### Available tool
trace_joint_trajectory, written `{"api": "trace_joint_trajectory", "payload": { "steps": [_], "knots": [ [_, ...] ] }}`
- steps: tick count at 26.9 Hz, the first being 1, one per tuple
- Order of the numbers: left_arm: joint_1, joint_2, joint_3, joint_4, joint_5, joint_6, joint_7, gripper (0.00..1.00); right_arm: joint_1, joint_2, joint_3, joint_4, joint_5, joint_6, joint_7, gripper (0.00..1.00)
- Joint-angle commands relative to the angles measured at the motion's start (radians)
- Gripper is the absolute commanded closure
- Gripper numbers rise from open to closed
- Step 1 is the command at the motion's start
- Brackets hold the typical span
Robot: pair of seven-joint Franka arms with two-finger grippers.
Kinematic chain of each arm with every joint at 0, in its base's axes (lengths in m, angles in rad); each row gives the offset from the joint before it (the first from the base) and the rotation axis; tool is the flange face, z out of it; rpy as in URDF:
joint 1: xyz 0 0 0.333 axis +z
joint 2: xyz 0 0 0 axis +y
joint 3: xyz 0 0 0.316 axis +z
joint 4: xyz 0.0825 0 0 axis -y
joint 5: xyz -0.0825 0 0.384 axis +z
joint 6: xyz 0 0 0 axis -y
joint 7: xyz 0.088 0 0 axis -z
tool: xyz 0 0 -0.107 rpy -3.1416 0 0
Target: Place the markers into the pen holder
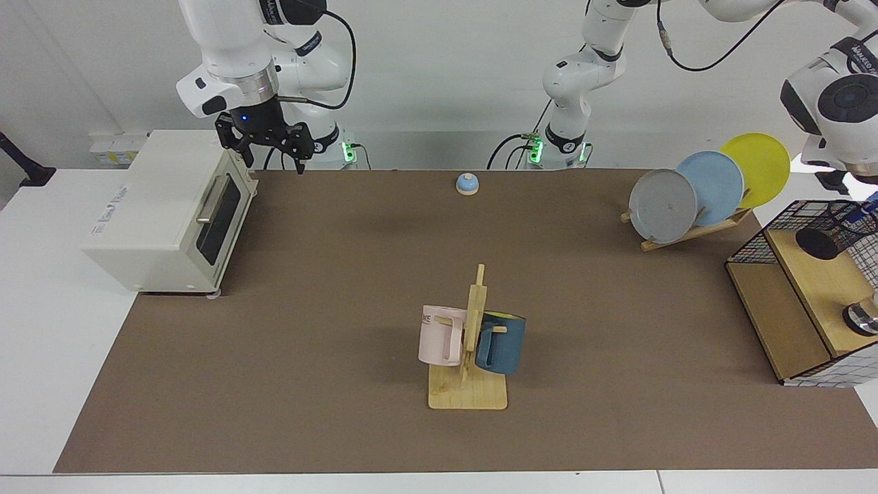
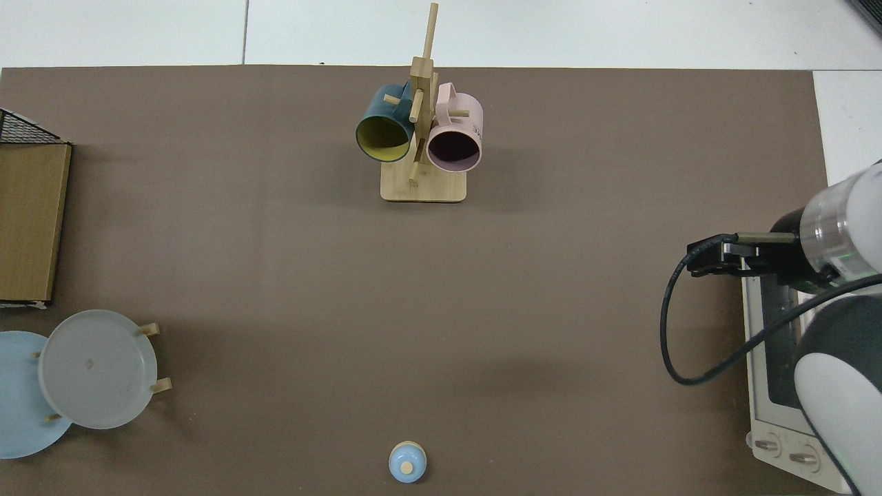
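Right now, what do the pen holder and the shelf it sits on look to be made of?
The pen holder: black wire mesh, probably metal, with a solid dark round base; you see through its wall. The shelf: light wood-look boards, matte with faint grain, framed by thin black wire grid.

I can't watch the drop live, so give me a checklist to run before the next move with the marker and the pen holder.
1. Marker lined up over the pen holder: cannot tell; only a blue bit shows by the rim, at the facing view's edge.
2. Left gripper fully in view: not ok; mostly cut off above the shelf.
3. Pen holder resting on the shelf's wooden top: ok.
4. Right gripper out of the way: ok; it waits above the toaster oven, jaws open.
5. Plate rack apart from the shelf: ok.
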Motion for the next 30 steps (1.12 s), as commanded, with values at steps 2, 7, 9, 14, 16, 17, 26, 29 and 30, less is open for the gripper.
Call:
{"api": "trace_joint_trajectory", "payload": {
  "steps": [2, 7, 9, 14, 16, 17, 26, 29, 30],
  "knots": [
    [0.015, -0.011, -0.012, -0.034, -0.020, 0.026, 0.007, 1.00, -0.020, -0.017, 0.012, -0.024, 0.009, 0.021, -0.024, 0.00],
    [0.017, -0.008, -0.012, -0.040, -0.058, 0.026, 0.008, 1.00, -0.020, -0.017, 0.012, -0.024, 0.009, 0.021, -0.024, 0.00],
    [0.034, -0.007, -0.010, -0.043, -0.101, 0.026, 0.011, 1.00, -0.020, -0.019, 0.012, -0.024, 0.009, 0.021, -0.024, 0.00],
    [0.034, -0.007, -0.010, -0.054, -0.152, 0.016, 0.015, 1.00, -0.020, -0.017, 0.012, -0.024, 0.009, 0.021, -0.024, 0.00],
    [0.037, -0.007, -0.010, -0.056, -0.152, 0.021, 0.015, 1.00, -0.020, -0.019, 0.012, -0.024, 0.009, 0.021, -0.024, 0.00],
    [0.038, -0.007, -0.010, -0.056, -0.152, 0.023, 0.015, 1.00, -0.020, -0.017, 0.012, -0.024, 0.009, 0.021, -0.024, 0.00],
    [0.043, 0.009, -0.010, -0.069, -0.153, 0.038, 0.018, 1.00, -0.020, -0.017, 0.012, -0.024, 0.009, 0.021, -0.024, 0.00],
    [0.043, 0.010, -0.010, -0.070, -0.155, 0.038, 0.018, 1.00, -0.020, -0.019, 0.012, -0.024, 0.009, 0.021, -0.024, 0.00],
    [0.043, 0.010, -0.010, -0.070, -0.155, 0.038, 0.018, 1.00, -0.020, -0.017, 0.012, -0.024, 0.009, 0.021, -0.024, 0.00]
  ]
}}
